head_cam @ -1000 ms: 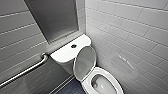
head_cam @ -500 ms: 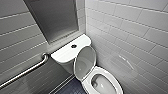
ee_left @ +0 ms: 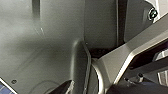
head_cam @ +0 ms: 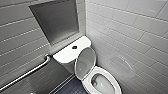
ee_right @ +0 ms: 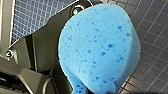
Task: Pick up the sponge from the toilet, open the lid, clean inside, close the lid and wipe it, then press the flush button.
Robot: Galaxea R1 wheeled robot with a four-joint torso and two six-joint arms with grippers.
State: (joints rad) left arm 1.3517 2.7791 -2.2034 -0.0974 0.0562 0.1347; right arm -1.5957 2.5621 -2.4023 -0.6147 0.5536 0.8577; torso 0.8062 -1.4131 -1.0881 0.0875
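Observation:
The white toilet [head_cam: 87, 82] stands in the corner with its bowl open to view. The lid [head_cam: 86, 60] is raised and leans back against the tank [head_cam: 65, 55]. The small dark flush button [head_cam: 74, 47] sits in the middle of the tank top. In the right wrist view the bright blue sponge [ee_right: 97, 45] looms large over a dark tiled floor. My right gripper [ee_right: 95, 90] is shut on the sponge's lower edge. My left gripper stands open with nothing in it.
A metal grab bar [head_cam: 27, 72] runs along the grey left wall, below a flat metal panel. A light tiled wall [head_cam: 130, 37] closes in on the toilet's right. Dark blue floor [head_cam: 72, 88] lies left of the bowl.

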